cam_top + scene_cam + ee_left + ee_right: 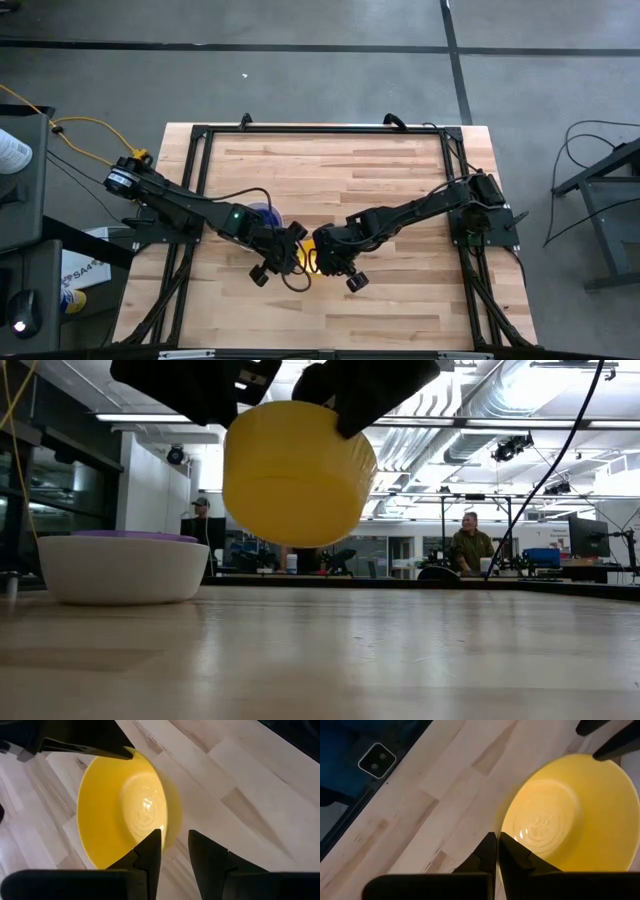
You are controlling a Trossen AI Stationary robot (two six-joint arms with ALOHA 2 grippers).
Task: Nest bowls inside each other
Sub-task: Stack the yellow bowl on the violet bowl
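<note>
A yellow bowl hangs tilted above the table's middle, between both arms. My right gripper is shut on its rim. My left gripper stands open astride the opposite rim, with one finger inside the bowl and the other outside. To the left, a white bowl rests on its base on the table. A purple bowl sits nested inside it. In the high view it lies partly under my left arm. My right gripper pinches the yellow bowl's rim with one finger inside the bowl and one outside. Its fingers slant down from the table's right side. The bowl hangs clear of the table, tilted, its mouth facing up. My left gripper straddles the rim; whether a finger touches the wall I cannot tell.
Bare wooden tabletop stretches on all sides of the bowls, inside a black frame. Beyond the far edge, people sit in the room.
</note>
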